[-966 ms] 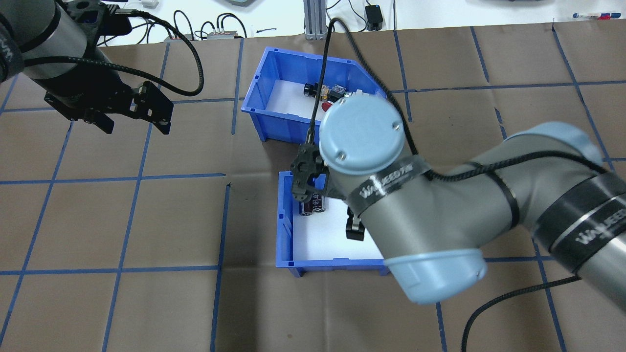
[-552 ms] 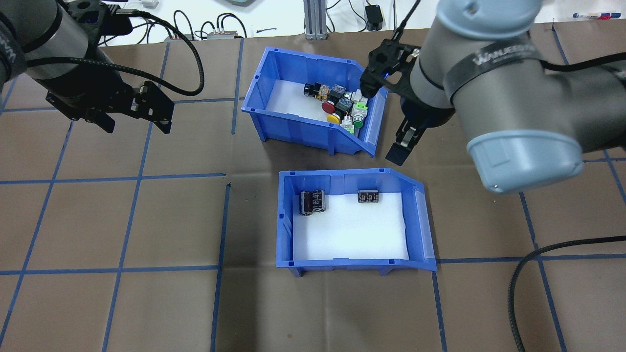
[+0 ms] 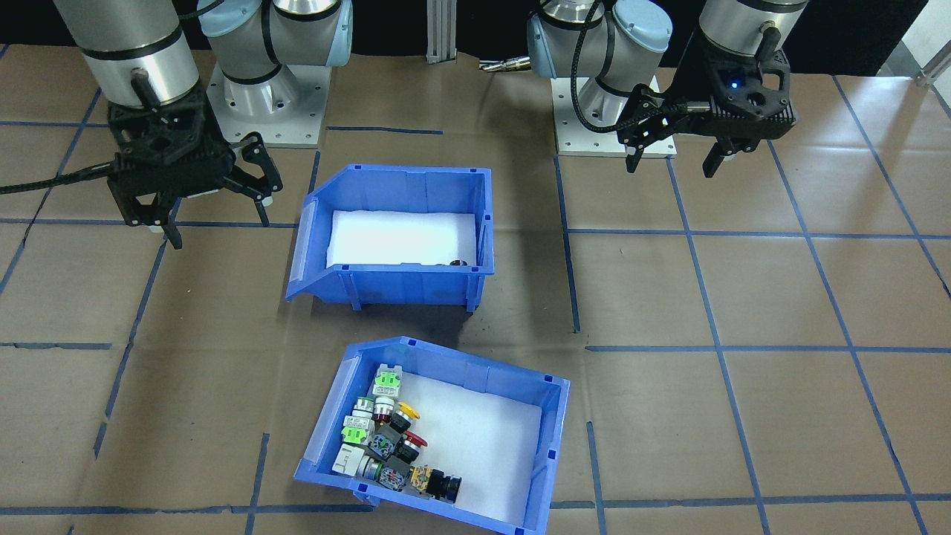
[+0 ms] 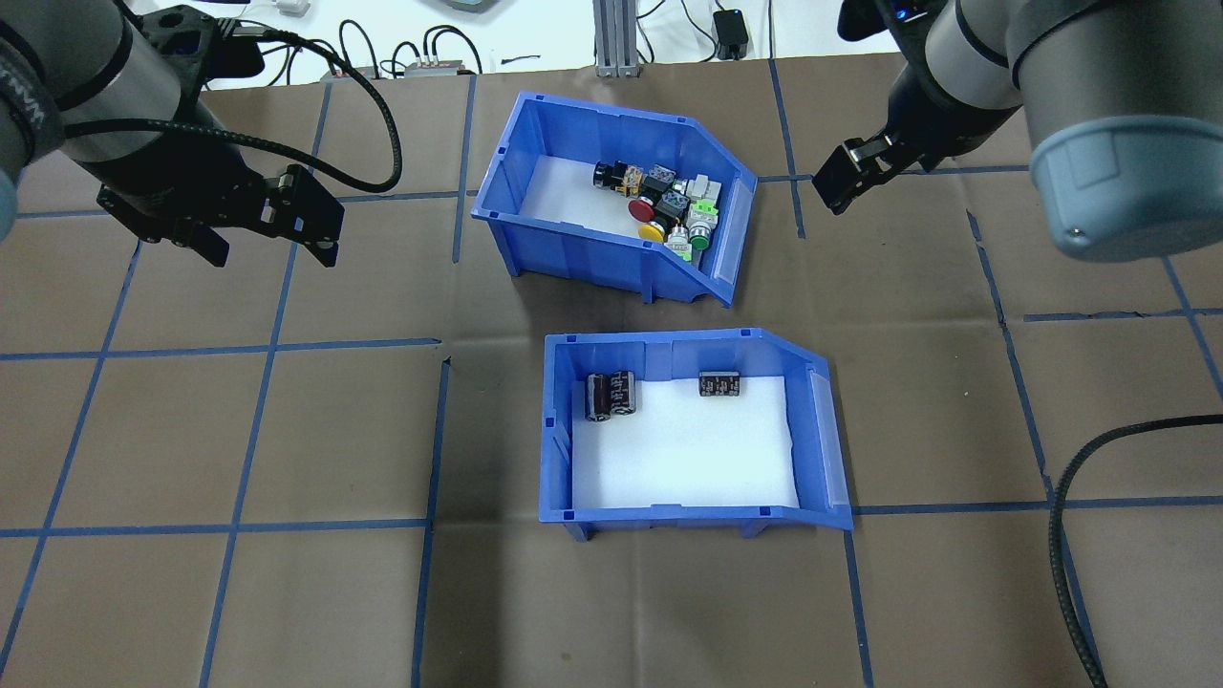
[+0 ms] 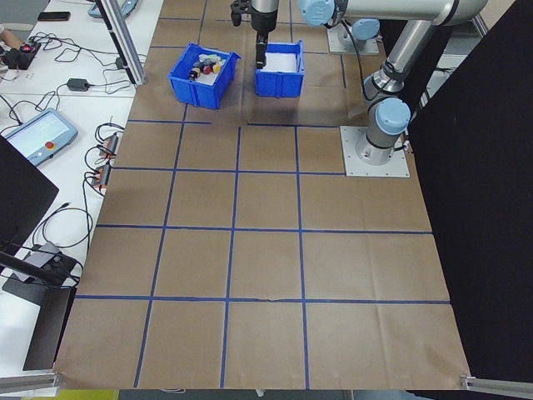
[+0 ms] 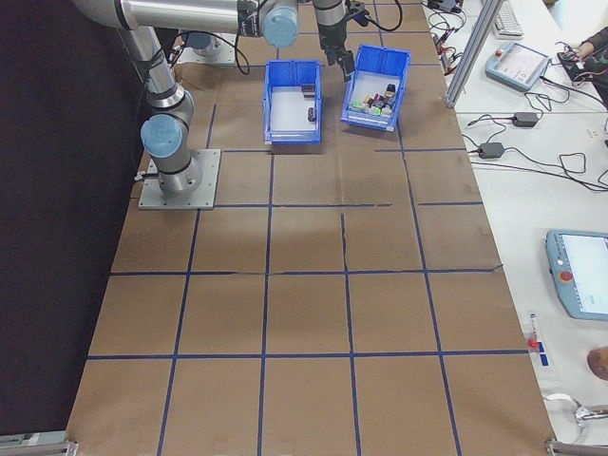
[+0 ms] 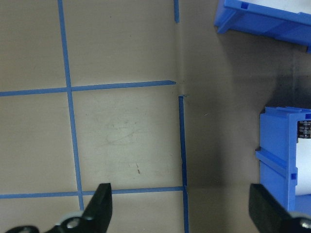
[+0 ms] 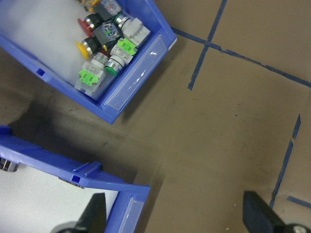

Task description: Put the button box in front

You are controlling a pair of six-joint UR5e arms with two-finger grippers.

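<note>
Beyond the other bin (image 4: 688, 449) sits the button box (image 4: 616, 215) | both grippers, right gripper (image 4: 850, 177) and left gripper (image 4: 263, 234), spread, empty | you should grip its wall squarely, avoid tipping switches.

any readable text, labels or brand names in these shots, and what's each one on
No text can be read in full.
Left arm: white lettering at the overhead view's left edge, cut off, unreadable.
Black cylinders in the nearer bin: printed labels, too small to read.
Button box: the green and white switch parts bear markings too blurred to read.
Clear label strips on both bins' fronts look blank.
</note>
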